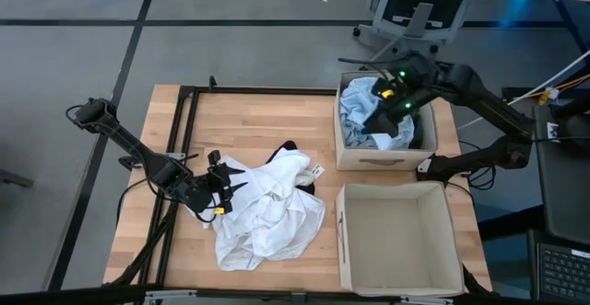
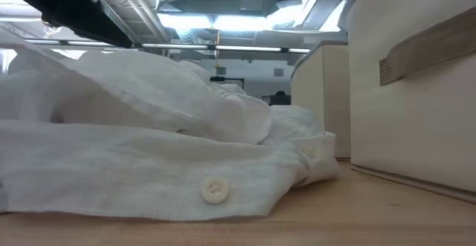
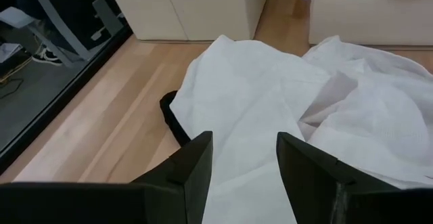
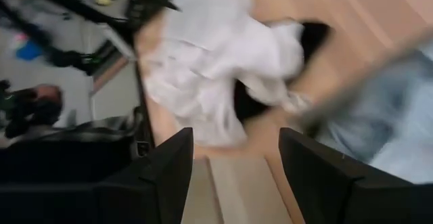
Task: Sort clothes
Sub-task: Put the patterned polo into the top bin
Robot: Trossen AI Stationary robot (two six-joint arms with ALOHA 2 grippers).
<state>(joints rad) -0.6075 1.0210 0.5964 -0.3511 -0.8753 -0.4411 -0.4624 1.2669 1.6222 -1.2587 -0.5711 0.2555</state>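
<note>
Inside far box [image 1: 355, 158], pale blue garment [image 1: 361, 111]; near box [image 1: 403, 277] bare.

- Left arm [image 1: 129, 144], left of frame in the high view: slim black links, rounded joints, thin dark cables alongside.
- Left gripper [image 1: 224, 193]: two flat, dark, wedge-shaped fingers, a yellow mark near them.
- Right arm [image 1: 489, 107], upper right: black, thicker links.
- Right gripper [image 1: 387, 102]: black, green lights glowing, a yellow spot.
</note>
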